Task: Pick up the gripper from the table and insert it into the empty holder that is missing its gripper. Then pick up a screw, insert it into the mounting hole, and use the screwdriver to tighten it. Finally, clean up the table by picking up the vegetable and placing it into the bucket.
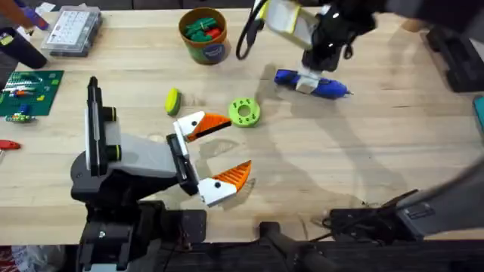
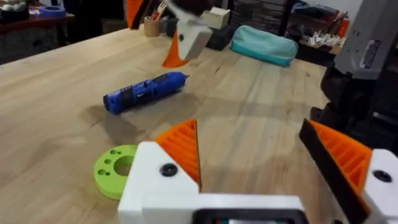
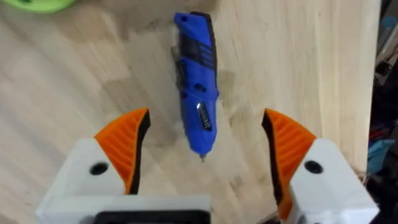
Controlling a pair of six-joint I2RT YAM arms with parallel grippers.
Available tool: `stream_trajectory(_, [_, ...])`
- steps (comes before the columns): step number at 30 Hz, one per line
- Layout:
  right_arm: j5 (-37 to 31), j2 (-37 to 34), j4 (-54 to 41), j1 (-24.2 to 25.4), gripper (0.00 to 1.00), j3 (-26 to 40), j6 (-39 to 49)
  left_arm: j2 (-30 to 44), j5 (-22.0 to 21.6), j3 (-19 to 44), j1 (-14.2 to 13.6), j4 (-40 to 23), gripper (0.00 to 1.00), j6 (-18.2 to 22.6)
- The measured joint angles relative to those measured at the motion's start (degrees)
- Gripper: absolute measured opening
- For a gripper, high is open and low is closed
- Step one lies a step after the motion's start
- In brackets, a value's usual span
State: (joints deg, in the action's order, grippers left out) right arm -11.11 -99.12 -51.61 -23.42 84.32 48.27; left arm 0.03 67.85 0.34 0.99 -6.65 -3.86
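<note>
My right jaws (image 3: 202,155) are wide open above the screwdriver (image 3: 198,93) lying between them; it looks stiff, heavy, smooth, so I would grip its middle.

Blue screwdriver (image 1: 311,83) flat on table; yellow-green vegetable (image 1: 172,100) near bucket (image 1: 203,34).

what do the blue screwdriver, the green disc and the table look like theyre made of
Screwdriver: probably moulded plastic, a smooth, slightly glossy blue shell with a dark ribbed band.
Green disc: likely matte plastic, possibly 3D printed; flat lime colour, clean round holes.
Table: wood, pale planks with visible grain and seams, smooth finish.
</note>
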Motion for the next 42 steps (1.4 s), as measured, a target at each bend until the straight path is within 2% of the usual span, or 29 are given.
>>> stream_trajectory(8, [0.04,12.47,-6.24,-3.34,0.99,0.28,-15.17,0.0,-2.04,0.0,0.0,1.95,0.986,-0.52])
stream_trajectory(15, [0.26,20.22,-8.91,-8.36,0.99,0.3,-27.56,0.0,-8.7,-0.02,0.0,4.02,0.986,-7.37])
stream_trajectory(19, [0.46,22.71,-10.03,-10.83,0.989,0.3,-30.37,0.0,-11.45,0.04,0.0,6.81,0.986,-11.88])
stream_trajectory(22, [0.46,23.76,-10.03,-12.03,0.99,0.32,-31.48,0.0,-13.53,1.5,0.0,2.22,0.986,-14.09])
stream_trajectory(24, [0.46,23.94,-10.07,-12.43,0.99,0.32,-31.94,0.0,-15.76,4.04,0.0,-3.86,0.986,-15.14])
stream_trajectory(31, [0.46,23.92,-10.08,-12.46,0.99,0.32,-33.23,2.26,-24.09,15.38,0.0,-18.02,0.986,-12.62])
stream_trajectory(37, [0.46,23.94,-10.1,-12.46,0.99,0.32,-34.15,12.31,-27.93,24.97,0.0,-24.22,0.986,-7.88])
stream_trajectory(42, [0.46,23.95,-10.12,-12.46,0.99,0.32,-34.44,20.28,-29.83,29.29,0.0,-27.07,0.986,-4.9])
